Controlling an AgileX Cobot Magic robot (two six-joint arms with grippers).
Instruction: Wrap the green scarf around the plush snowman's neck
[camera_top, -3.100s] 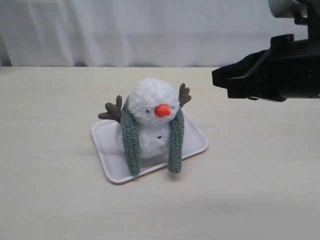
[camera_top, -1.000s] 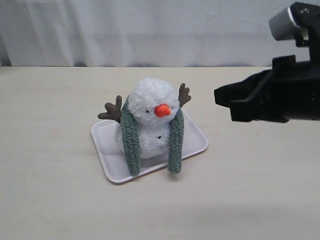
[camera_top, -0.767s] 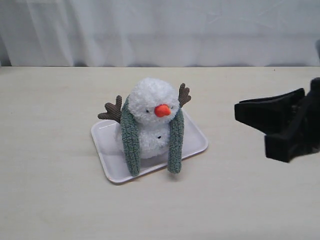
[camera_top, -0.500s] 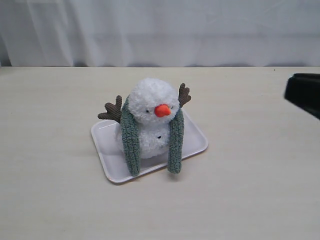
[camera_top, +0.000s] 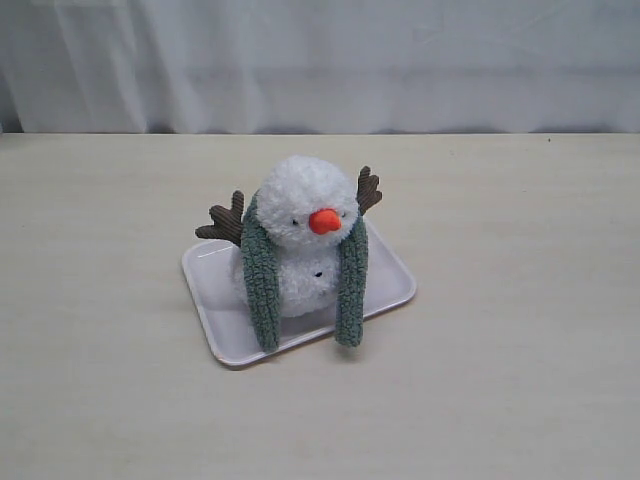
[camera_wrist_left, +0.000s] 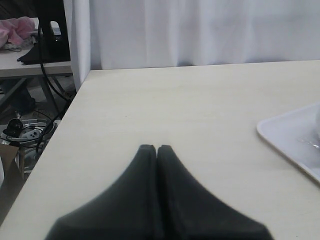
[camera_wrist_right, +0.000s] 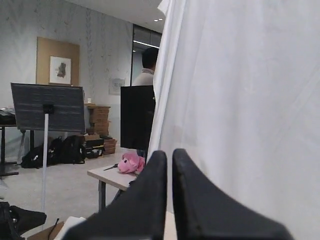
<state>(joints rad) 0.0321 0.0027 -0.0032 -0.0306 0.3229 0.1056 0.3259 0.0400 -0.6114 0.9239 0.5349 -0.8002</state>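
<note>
The plush snowman (camera_top: 303, 240) stands upright on a white tray (camera_top: 395, 290) in the exterior view, carrot nose toward the camera. The green scarf (camera_top: 260, 285) is draped behind its neck, and both ends hang down the front at either side. No gripper shows in the exterior view. In the left wrist view my left gripper (camera_wrist_left: 157, 148) is shut and empty over bare table, with the tray's corner (camera_wrist_left: 292, 140) off to one side. My right gripper (camera_wrist_right: 170, 154) is almost shut with a thin gap and nothing in it, pointing at the white curtain, away from the table.
A white curtain (camera_top: 320, 60) runs behind the table's far edge. The table's side edge (camera_wrist_left: 55, 145) shows in the left wrist view, with cables and floor beyond. The right wrist view takes in a room with a pink plush (camera_wrist_right: 131, 163) on another table.
The right arm has drawn back to the right and left the exterior view. Snowman, scarf and tray have not moved.
</note>
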